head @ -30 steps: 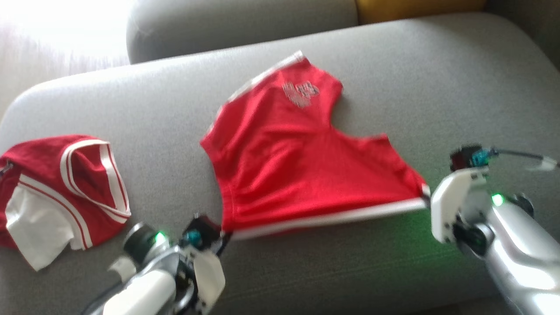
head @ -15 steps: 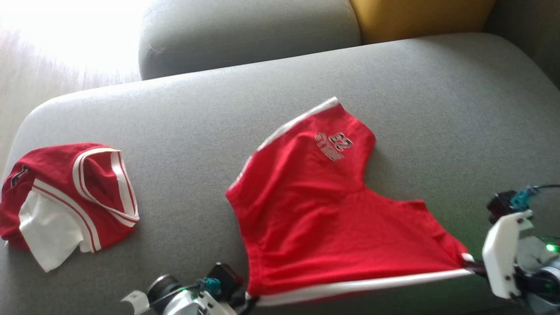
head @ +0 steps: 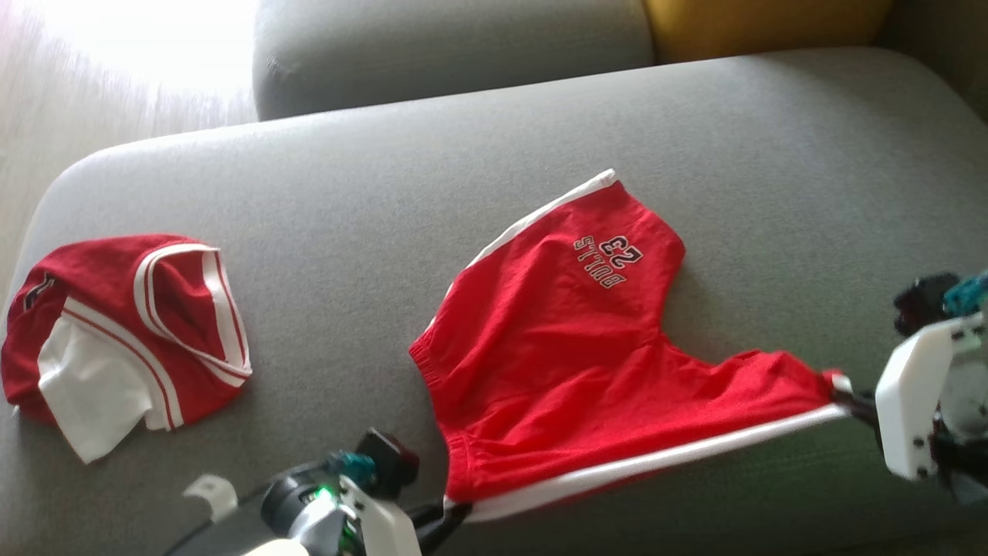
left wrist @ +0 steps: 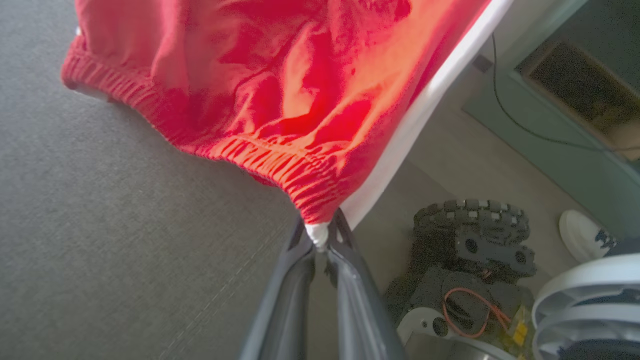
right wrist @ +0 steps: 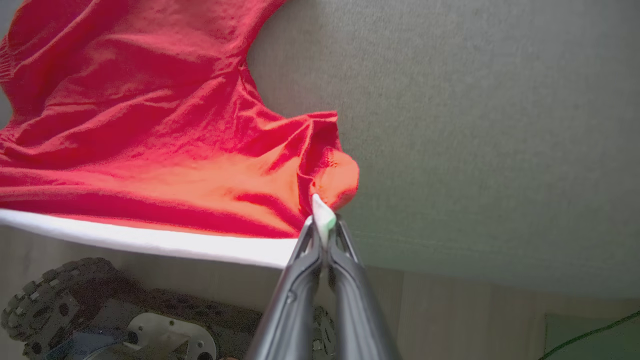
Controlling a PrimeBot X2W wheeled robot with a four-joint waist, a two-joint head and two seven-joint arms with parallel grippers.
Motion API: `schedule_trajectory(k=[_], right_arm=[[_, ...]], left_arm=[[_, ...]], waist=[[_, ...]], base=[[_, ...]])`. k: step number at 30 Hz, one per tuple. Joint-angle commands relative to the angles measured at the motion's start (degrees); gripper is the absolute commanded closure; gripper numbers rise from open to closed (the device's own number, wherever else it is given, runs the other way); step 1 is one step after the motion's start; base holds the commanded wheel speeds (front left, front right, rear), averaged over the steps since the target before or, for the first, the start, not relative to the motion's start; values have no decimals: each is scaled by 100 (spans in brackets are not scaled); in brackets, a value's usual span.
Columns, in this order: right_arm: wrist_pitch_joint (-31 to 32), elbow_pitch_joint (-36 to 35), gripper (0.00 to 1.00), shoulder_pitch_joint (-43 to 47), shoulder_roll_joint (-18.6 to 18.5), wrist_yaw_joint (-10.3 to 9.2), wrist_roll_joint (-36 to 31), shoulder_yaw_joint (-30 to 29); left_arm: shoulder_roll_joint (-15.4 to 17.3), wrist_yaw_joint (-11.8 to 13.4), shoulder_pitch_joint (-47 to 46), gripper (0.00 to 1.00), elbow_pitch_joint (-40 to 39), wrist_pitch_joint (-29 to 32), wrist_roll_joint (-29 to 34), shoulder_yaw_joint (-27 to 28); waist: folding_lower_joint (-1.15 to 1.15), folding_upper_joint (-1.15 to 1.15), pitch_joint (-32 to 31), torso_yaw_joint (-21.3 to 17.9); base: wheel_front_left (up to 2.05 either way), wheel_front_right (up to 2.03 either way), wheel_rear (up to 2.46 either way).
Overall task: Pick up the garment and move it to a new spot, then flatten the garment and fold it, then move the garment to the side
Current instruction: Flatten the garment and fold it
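red shorts (head: 587,347) — stretched | corners pinched in both jaws

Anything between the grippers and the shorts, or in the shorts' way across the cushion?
Nothing between: left gripper and right gripper each pinch a corner of the shorts. A second red-and-white garment lies left on the cushion, apart from them; it would block only a move far left.

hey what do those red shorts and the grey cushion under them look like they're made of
The red shorts look like soft, matte knit jersey: they drape and wrinkle, and the waistband is gathered elastic. The grey cushion looks like tightly woven upholstery fabric, matte with a fine grain. The fibre can't be told.
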Motion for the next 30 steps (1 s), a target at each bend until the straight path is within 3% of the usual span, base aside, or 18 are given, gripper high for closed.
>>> schedule_trajectory(k=[1, 13, 30], right_arm=[[41, -258, 100, -379, -120, -3, -81, -95], [-222, -25, 100, -1982, 277, -3, -525, -23], [-1467, 1823, 100, -4009, 598, -3, -702, 971]], left_arm=[[195, -16, -367, 100, -189, 23, -92, 326], [91, -275, -1128, 100, -549, 454, -911, 900], [-408, -483, -2019, 100, 15, 536, -1486, 1336]], waist=[[0, 0, 56, 52], [0, 0, 906, 507], [0, 0, 1935, 952]], base=[[0, 0, 0], [0, 0, 0], [0, 0, 0]])
